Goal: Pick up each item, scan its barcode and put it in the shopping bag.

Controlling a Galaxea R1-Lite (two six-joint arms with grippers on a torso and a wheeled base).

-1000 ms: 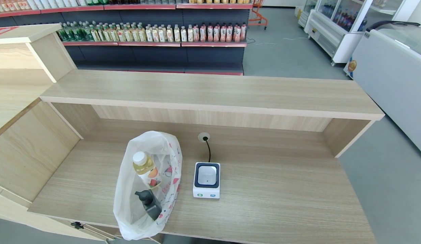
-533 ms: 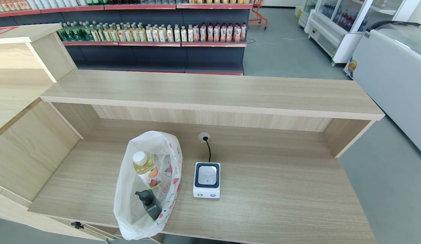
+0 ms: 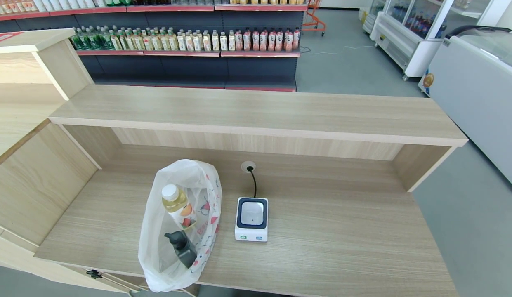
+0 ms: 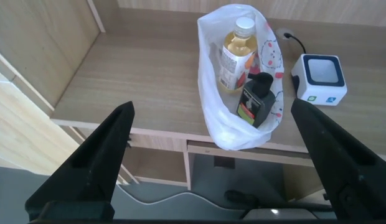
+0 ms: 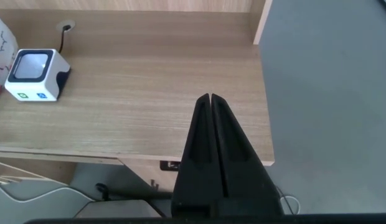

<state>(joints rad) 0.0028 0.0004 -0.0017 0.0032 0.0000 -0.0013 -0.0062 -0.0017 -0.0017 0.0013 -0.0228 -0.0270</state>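
A round clear plastic bottle (image 3: 178,208) and black angular bottle (image 3: 182,248) are held in the crinkled translucent plastic shopping bag (image 3: 150,237), while the left hand (image 4: 211,109) is spread wide and the right hand (image 5: 209,98) is closed.

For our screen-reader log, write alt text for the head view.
A white plastic shopping bag stands on a wooden checkout counter, holding a white-capped juice bottle and a dark pump bottle. To its right sits a white barcode scanner, its black cable running to a hole in the counter. Drink shelves stand behind.
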